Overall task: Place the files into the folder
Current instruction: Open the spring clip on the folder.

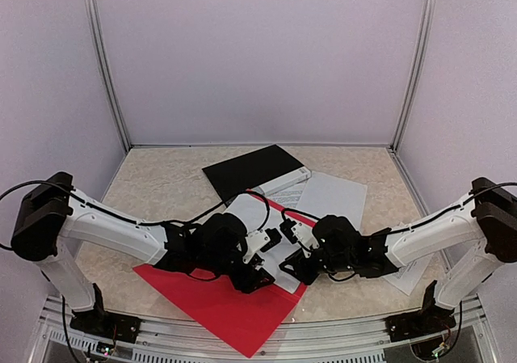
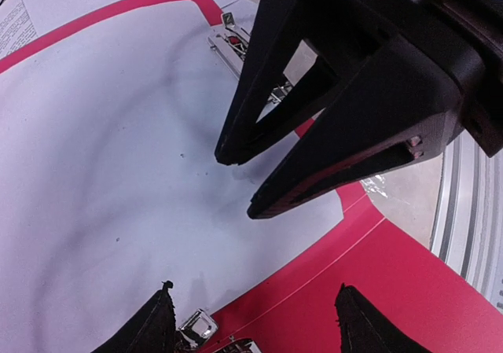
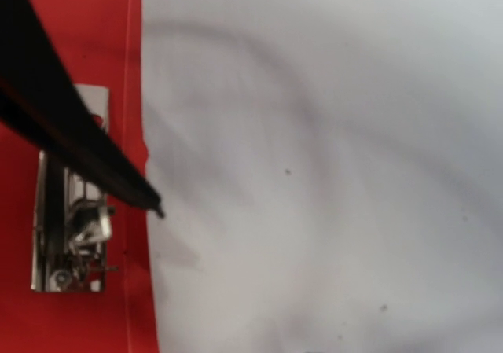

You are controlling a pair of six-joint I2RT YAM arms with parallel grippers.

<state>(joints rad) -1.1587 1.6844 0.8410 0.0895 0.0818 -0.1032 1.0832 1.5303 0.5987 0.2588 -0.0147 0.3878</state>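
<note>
My left gripper (image 2: 253, 321) fingers stand spread above a white file (image 2: 118, 172); just ahead, right gripper (image 2: 240, 184) tips, narrowly parted, hover over it.

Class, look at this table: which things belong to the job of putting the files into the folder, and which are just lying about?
Belongs to the job:
- red folder, lying open
- metal clip inside it
- blank white sheet lying on the folder
- loose sheets behind it
- sheet by the right arm

Just lying about:
- flat black cover at the back
</note>
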